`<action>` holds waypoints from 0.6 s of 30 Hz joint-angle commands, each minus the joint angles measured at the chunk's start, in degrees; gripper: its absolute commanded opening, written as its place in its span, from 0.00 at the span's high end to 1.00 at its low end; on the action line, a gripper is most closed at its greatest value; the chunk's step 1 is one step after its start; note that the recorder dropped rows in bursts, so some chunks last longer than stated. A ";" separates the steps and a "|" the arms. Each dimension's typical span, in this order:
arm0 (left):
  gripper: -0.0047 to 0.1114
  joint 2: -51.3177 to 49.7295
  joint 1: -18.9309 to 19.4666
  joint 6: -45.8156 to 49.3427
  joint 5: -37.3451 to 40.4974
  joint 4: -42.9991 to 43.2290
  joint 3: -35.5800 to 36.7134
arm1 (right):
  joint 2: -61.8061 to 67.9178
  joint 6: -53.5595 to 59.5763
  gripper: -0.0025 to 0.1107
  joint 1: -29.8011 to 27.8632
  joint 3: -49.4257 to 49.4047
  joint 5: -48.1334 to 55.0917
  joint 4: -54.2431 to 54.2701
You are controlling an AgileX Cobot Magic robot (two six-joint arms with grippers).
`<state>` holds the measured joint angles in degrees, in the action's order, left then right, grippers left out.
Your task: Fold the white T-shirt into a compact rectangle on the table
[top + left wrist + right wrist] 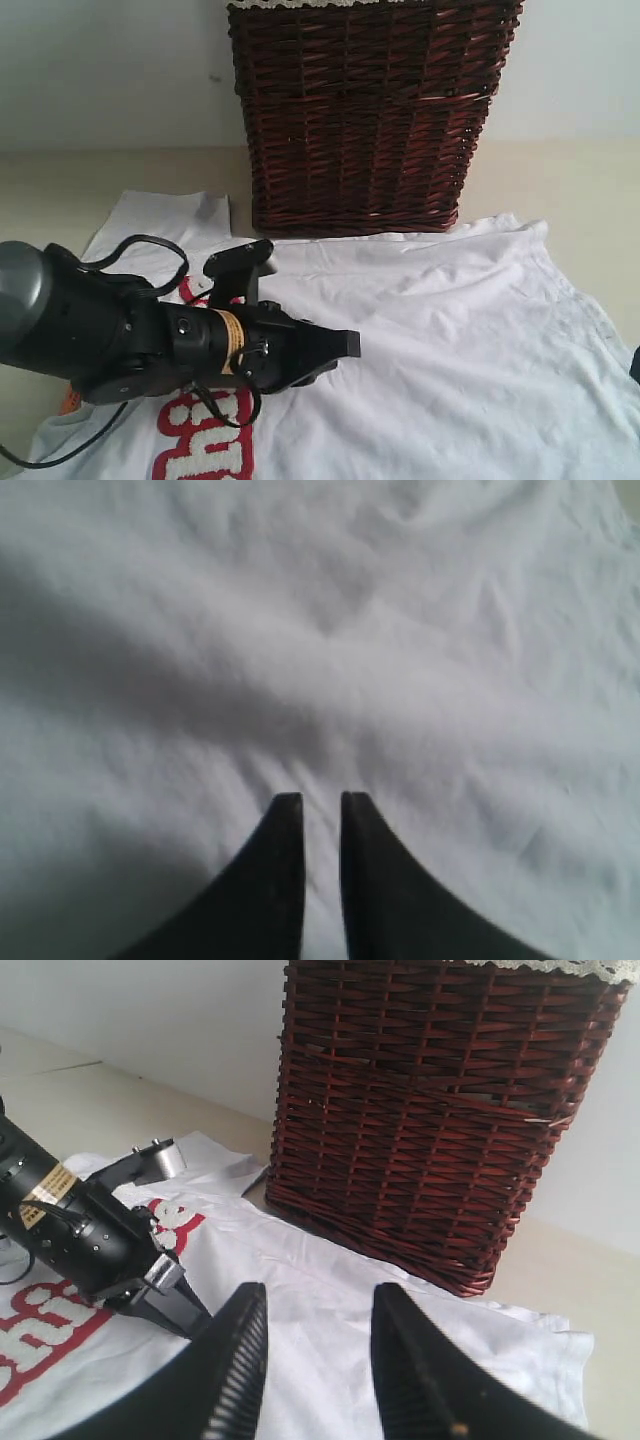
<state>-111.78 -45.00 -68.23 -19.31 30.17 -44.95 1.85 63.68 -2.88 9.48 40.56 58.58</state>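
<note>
Left wrist view: left gripper [320, 800] has its jaws nearly together over the white T-shirt [400, 630], pinch unconfirmed. Right gripper [315, 1305] stands parted, empty. Cloth appears soft, light, limp; best taken at an edge.

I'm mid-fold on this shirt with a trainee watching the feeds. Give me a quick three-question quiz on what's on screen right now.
1. True or false: the right gripper is clamped on a fold of the white T-shirt.
2. Multiple choice: the lettering on the shirt is outlined in A) blue, B) red, C) green.
3. Short answer: in the exterior view, what stands on the table behind the shirt?

Key
1. False: its jaws stand open with nothing between them.
2. B.
3. The dark wicker basket.
</note>
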 commanded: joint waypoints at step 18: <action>0.96 -13.44 -3.32 -32.80 -10.04 24.28 -16.40 | 0.13 0.12 0.67 -0.21 -0.30 0.00 0.21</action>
<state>-123.75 -47.02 -100.04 -28.52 54.13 -59.84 1.85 63.68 -2.88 9.48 40.60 58.58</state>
